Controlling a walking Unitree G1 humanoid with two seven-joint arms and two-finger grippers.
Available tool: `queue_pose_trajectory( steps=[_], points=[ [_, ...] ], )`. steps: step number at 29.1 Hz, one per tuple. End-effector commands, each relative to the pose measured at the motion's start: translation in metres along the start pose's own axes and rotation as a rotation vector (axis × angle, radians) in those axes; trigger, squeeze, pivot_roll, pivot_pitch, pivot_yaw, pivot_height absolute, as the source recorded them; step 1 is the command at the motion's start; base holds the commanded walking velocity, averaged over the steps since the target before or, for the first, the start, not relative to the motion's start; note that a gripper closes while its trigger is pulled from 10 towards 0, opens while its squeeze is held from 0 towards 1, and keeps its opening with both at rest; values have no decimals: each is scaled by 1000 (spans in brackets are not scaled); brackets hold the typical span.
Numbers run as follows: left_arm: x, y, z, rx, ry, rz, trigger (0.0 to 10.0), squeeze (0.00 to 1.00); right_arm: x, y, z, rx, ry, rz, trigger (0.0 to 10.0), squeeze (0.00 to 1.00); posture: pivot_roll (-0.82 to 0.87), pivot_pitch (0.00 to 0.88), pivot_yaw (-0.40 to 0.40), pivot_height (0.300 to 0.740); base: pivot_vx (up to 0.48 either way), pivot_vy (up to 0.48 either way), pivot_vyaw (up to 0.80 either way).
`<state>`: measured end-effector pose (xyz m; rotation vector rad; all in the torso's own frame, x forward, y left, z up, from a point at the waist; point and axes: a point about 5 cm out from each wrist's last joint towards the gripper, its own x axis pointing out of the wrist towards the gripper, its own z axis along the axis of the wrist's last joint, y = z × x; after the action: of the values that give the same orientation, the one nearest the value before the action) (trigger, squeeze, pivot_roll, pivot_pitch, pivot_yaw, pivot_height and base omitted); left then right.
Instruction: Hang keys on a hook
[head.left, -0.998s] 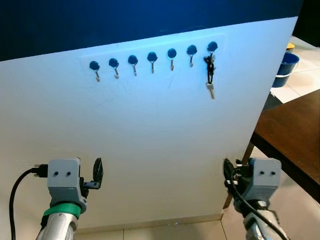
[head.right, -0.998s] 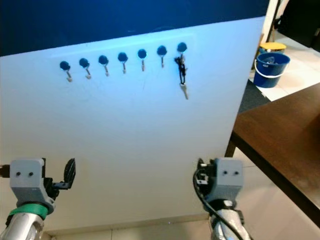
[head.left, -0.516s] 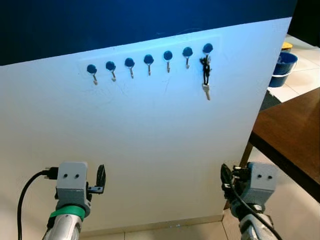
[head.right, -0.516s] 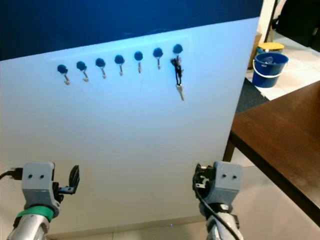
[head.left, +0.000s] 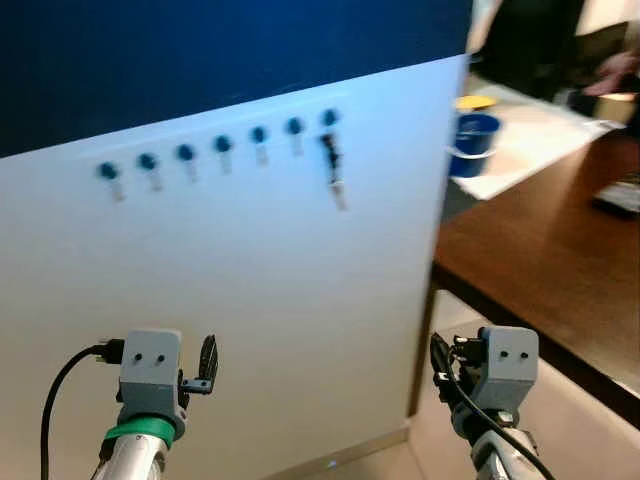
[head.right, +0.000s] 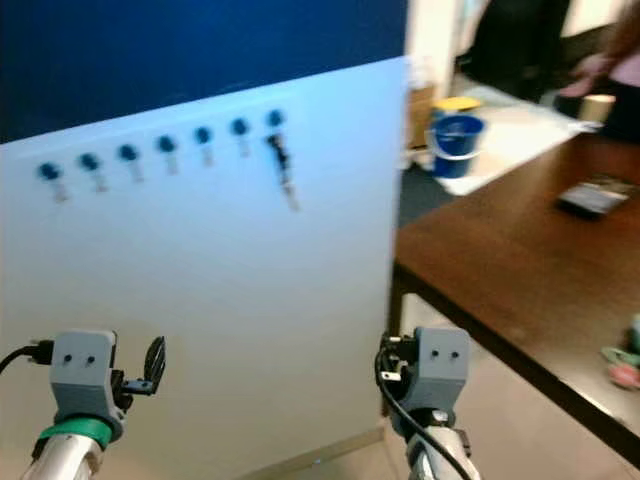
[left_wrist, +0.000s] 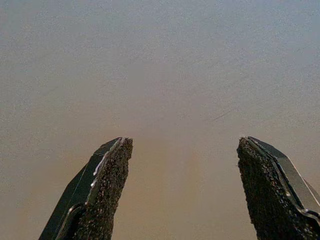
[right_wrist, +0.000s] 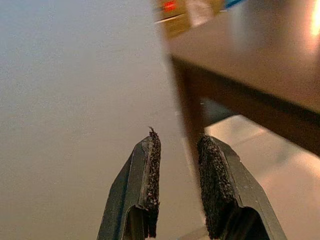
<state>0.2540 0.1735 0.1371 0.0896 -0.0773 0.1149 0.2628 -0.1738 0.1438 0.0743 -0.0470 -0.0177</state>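
The keys (head.left: 334, 172) hang from the last hook (head.left: 329, 118) nearest the white board's (head.left: 250, 290) right edge; the task appears unfinished. Left pincer (left_wrist: 182, 190) stands apart and empty. Right pincer (right_wrist: 179, 187) holds nothing, fingers slightly apart, low near the board.

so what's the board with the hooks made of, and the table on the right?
Board: looks like painted or laminated panel, smooth matte white with no grain showing; can't tell the core. Table: likely wood or wood veneer, dark brown with a soft sheen reflecting light. Hooks are too blurred to judge beyond blue round caps.
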Motion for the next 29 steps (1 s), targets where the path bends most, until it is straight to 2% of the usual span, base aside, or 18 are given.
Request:
queue_pose_trajectory(
  steps=[1,14,29],
  points=[
    [-2,4,-6,8,20,10,10000,0,-1,4,-7,16,39,15,10000,0,-181,59,257,740,0,0,-800],
    [-5,0,1,3,-23,-30,10000,0,1,4,-7,6,58,32,10000,0,-167,78,246,740,0,0,-800],
    [-4,-1,1,15,-7,-59,10000,0,0,5,-4,11,48,38,10000,0,-161,97,257,740,0,0,-800]
  ],
)
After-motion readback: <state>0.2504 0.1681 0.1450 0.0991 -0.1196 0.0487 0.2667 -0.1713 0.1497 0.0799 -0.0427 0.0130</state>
